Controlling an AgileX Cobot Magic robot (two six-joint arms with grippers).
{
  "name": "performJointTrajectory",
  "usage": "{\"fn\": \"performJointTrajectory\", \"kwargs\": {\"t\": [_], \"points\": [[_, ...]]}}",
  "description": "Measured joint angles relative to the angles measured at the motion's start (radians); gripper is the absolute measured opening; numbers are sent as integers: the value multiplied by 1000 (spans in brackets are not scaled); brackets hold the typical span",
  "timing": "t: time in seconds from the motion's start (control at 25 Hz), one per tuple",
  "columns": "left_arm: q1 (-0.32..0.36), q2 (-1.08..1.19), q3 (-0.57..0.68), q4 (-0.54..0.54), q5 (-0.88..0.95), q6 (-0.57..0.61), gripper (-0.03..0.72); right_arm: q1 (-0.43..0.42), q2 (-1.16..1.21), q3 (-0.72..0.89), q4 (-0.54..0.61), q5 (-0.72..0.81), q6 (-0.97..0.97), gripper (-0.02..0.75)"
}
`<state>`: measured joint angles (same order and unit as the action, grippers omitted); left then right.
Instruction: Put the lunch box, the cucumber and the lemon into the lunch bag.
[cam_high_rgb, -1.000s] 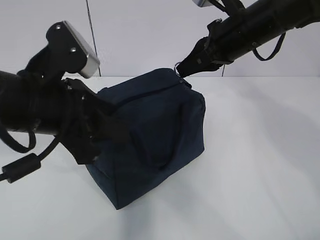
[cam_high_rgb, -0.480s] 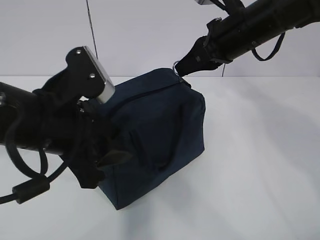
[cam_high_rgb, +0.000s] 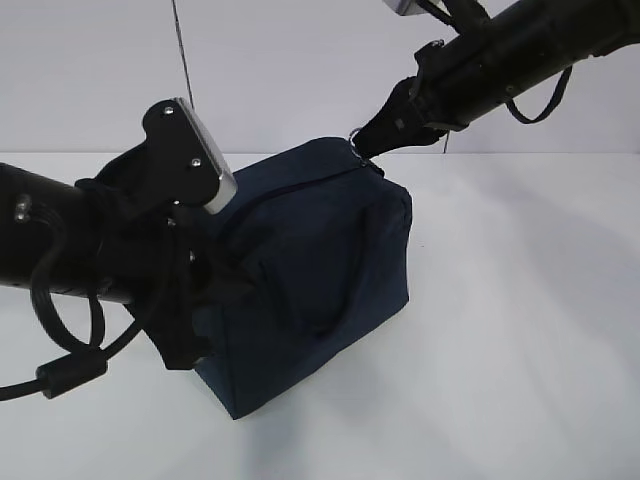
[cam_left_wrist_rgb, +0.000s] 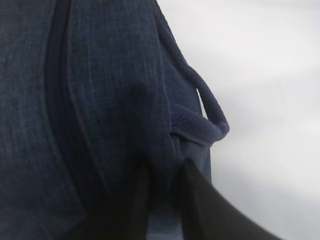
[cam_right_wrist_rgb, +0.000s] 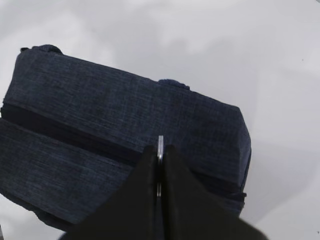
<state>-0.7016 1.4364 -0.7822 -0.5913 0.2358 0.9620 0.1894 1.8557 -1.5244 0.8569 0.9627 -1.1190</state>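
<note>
The dark navy lunch bag (cam_high_rgb: 330, 250) stands on the white table, and its zipper (cam_high_rgb: 290, 190) runs along the top. My right gripper (cam_high_rgb: 366, 140) is at the bag's far top corner, shut on the metal ring pull (cam_right_wrist_rgb: 160, 144). Its fingers (cam_right_wrist_rgb: 172, 170) press flat on the ring in the right wrist view. My left gripper (cam_left_wrist_rgb: 162, 172) is pressed against the bag's near left end, closing on a fold of the fabric (cam_left_wrist_rgb: 160, 150) below a loop handle (cam_left_wrist_rgb: 212, 107). The lunch box, the cucumber and the lemon are out of view.
The white table (cam_high_rgb: 520, 330) spreads bare to the right of and in front of the bag. A pale wall (cam_high_rgb: 300, 70) stands behind it. The left arm's black body and cable (cam_high_rgb: 70, 370) fill the left side of the exterior view.
My left gripper has moved down against the bag's end and its jaws have narrowed onto the fabric. The right gripper has stayed on the ring pull.
</note>
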Motion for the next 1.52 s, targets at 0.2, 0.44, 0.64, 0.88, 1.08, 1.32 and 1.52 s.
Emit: {"fn": "performJointTrajectory", "kwargs": {"t": [0.2,0.44,0.64,0.88,1.08,1.32,1.52], "points": [[0,0,0,41,-4,0,24,0,0,0,-25,2,13,8],[13,0,0,47,-14,-4,0,0,0,0,-29,2,19,8],[54,0,0,47,-16,-4,0,0,0,0,-32,2,21,8],[66,0,0,47,-16,-4,-1,0,0,0,-32,2,33,8],[66,0,0,47,-12,-4,-1,0,0,0,-32,2,38,8],[66,0,0,51,-12,-4,-2,0,0,0,-32,2,38,8],[91,0,-2,54,15,-6,-2,0,0,0,-32,2,38,8]]}}
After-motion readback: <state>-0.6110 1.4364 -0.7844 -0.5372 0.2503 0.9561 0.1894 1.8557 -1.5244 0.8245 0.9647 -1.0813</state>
